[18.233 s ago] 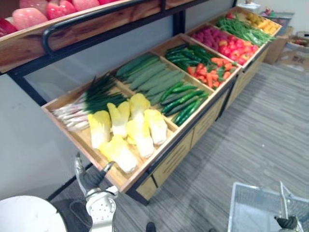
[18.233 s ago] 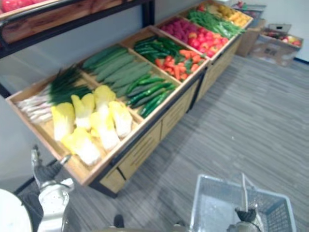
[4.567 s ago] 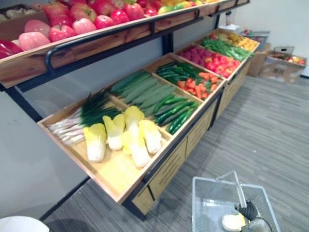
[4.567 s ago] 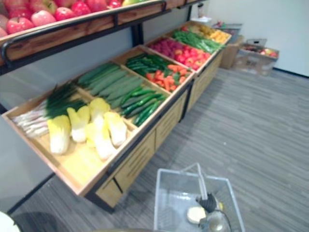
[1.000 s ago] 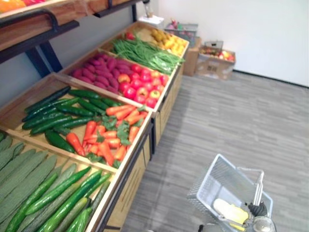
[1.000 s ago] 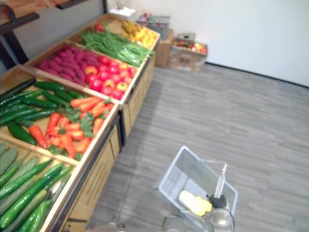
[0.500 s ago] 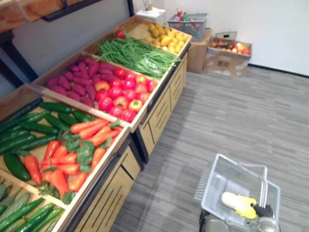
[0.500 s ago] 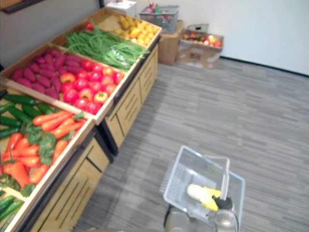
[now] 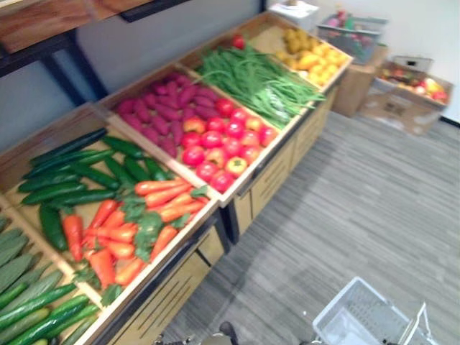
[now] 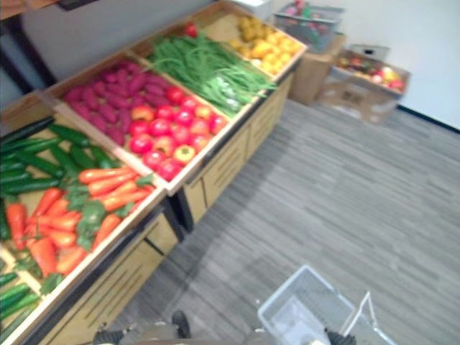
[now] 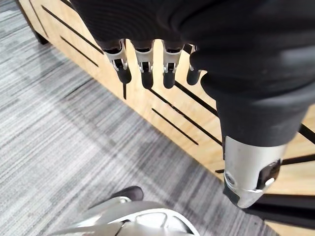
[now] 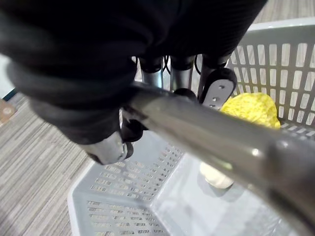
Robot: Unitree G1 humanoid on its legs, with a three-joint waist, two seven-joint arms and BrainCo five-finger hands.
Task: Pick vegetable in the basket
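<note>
A grey plastic basket (image 12: pixel 123 201) hangs from my right hand (image 12: pixel 88 98), whose fingers are curled round its metal handle (image 12: pixel 211 147). Inside it lies a yellow-and-white napa cabbage (image 12: pixel 251 109) against the slotted wall. In the eye views the basket's corner (image 9: pixel 359 320) shows at the lower right, above the grey floor. My left hand (image 11: pixel 145 64) hangs with straight fingers and nothing in it, beside the stand's wooden drawer fronts (image 11: pixel 162 105).
The slanted produce stand runs along my left with cucumbers (image 9: pixel 68 172), carrots (image 9: pixel 122 230), tomatoes (image 9: pixel 223 144), purple sweet potatoes (image 9: pixel 158 108), green beans (image 9: pixel 259 83) and yellow produce (image 9: pixel 309 54). Cardboard boxes (image 9: pixel 406 93) stand at the far end. Grey floor (image 9: pixel 359 208) lies to the right.
The camera has swung along the stand, past the cabbages to the carrots and tomatoes. The basket, empty at first, now holds a cabbage and sits lower in the picture.
</note>
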